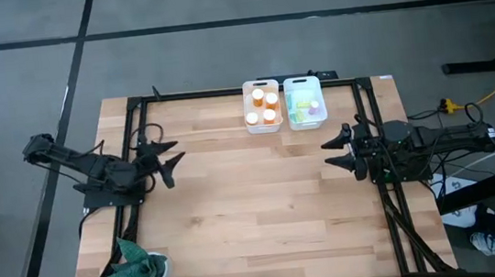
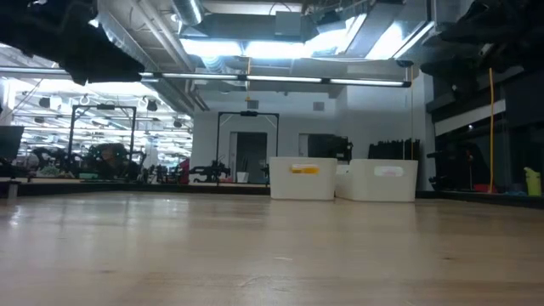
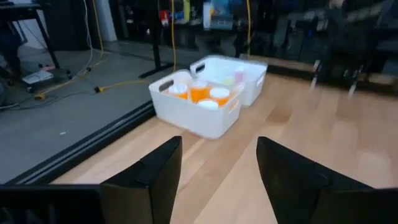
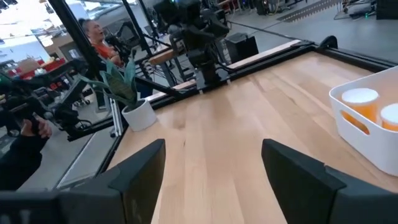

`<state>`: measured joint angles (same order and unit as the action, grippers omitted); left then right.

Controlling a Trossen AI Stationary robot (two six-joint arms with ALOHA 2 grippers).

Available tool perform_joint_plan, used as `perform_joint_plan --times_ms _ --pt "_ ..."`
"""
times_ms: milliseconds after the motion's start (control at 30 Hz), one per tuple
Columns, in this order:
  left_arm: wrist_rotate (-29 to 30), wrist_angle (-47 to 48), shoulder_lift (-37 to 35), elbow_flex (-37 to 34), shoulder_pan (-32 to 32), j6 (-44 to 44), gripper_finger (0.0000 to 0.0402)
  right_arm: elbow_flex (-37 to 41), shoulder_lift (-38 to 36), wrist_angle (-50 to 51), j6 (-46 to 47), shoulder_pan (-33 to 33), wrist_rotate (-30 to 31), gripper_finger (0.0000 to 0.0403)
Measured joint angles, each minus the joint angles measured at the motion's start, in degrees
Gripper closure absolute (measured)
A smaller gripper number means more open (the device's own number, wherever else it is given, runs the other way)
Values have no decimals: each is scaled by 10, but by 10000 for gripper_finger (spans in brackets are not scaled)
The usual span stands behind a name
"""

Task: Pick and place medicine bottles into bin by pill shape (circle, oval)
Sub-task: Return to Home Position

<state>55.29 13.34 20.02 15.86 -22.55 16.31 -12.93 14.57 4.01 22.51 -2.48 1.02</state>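
As seen from above, the wooden table (image 1: 255, 211) carries the left white bin (image 1: 262, 106) at its far edge. The left gripper (image 3: 217, 149) and right gripper (image 4: 214, 152) hover well to either side of that bin, fingers apart and empty. The right white bin (image 1: 304, 102), just beside it, holds smaller bottles (image 1: 304, 108). The left wrist view shows orange medicine bottles (image 3: 200, 93) inside the left bin; the low view shows mostly its wall.

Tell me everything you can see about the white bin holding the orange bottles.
The left white bin is a rectangular tub, plastic by its look, with handle slots in its ends. It stands upright at the far edge of the table, beside a second white bin. Four white-capped orange bottles stand inside.
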Motion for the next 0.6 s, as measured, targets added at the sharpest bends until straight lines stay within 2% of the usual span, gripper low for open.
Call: perform_joint_plan --times_ms 367,600 --pt "-3 -83 -83 -89 0 -33 202 0 0 22 -21 0 24 134" --pt "-21 -111 -101 -120 0 -29 202 0 0 41 -22 0 24 134"
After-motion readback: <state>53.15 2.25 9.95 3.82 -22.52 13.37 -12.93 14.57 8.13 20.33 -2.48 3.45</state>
